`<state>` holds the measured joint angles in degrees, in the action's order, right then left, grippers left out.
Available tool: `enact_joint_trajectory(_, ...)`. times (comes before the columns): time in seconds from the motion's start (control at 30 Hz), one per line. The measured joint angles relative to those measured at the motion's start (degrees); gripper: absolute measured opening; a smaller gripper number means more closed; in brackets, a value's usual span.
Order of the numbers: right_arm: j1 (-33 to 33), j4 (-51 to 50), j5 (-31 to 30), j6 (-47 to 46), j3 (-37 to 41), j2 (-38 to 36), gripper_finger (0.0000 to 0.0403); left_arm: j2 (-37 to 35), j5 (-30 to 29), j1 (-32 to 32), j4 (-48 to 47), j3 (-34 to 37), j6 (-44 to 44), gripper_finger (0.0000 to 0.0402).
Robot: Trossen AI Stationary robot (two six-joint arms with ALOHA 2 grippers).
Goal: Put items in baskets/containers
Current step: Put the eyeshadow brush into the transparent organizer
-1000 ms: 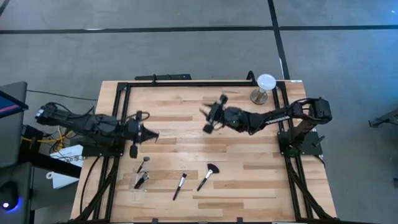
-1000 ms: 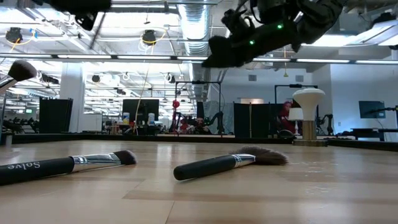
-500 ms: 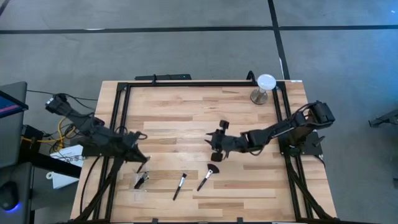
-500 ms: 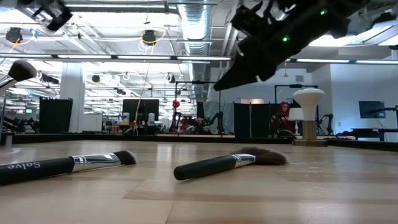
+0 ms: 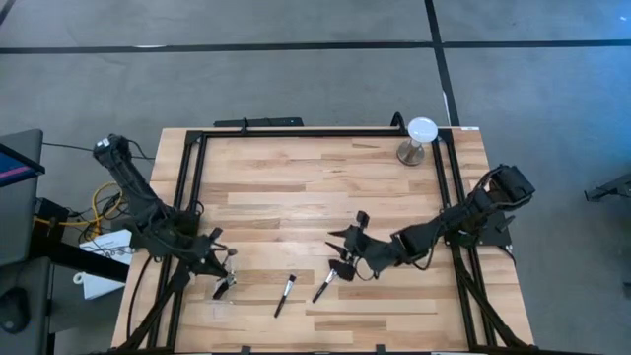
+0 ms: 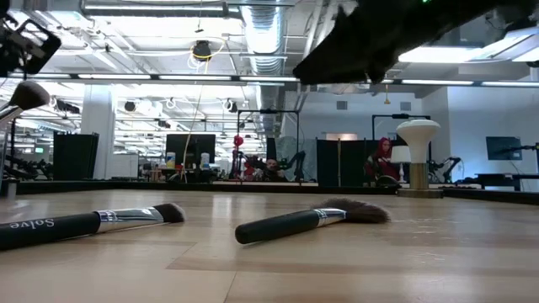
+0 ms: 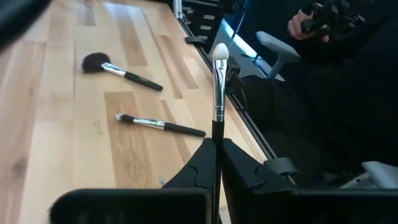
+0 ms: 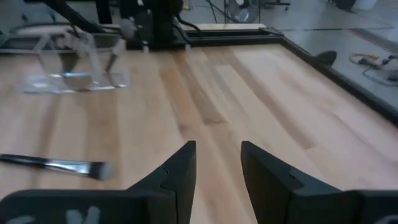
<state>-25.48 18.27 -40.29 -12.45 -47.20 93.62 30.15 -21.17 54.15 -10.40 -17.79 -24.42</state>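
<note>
A: Start on the left. What is the left gripper doing?

B: Its fingers are pressed together on the dark handle of a slim white-tipped brush, which stands up between them. The gripper sits low near the table's left front part, just above the clear plastic tray.

A: Anything in the tray?

B: Dark brush handles stand in it; how many I cannot tell. In the right wrist view the tray shows as a see-through box on the wood with the left arm right behind it.

A: And moving right?

B: A small silver-ferruled brush lies flat and slanted on the boards just right of the tray, then the fan brush beside it, apart from it. Both lie near the front edge.

A: The right gripper?

B: Its jaws stand apart with nothing between them, held above the fan brush's head. Bare wood shows in the gap between its fingers.

A: Room to move?

B: The middle and back of the wooden table are bare boards. A round white disc on a metal stand sits at the back right corner, well apart from both grippers. A black frame rail runs along the sides.
</note>
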Motion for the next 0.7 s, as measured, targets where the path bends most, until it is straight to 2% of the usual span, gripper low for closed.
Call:
enact_joint_trajectory(0.27, -8.84, 0.52, -8.59, -6.79, 0.02, 0.42, 0.0118, -0.01, -8.96, 7.58, 3.69, 5.51, -0.59, 0.0011)
enact_joint_trajectory(0.37, -11.46, 0.61, -11.8, -8.97, 0.02, 0.42, 0.0118, 0.0, -10.32, 9.05, 6.32, 7.63, -2.32, 0.0014)
enact_joint_trajectory(0.5, -14.12, 1.18, -15.34, -9.73, 0.02, 0.42, 0.0118, 0.0, -11.15, 9.24, 8.26, 10.17, -6.02, 0.0035)
enact_joint_trajectory(0.7, -15.37, 1.11, -15.39, -10.08, 0.02, 0.42, 0.0118, 0.0, -11.66, 9.23, 8.46, 11.35, -9.45, 0.008)
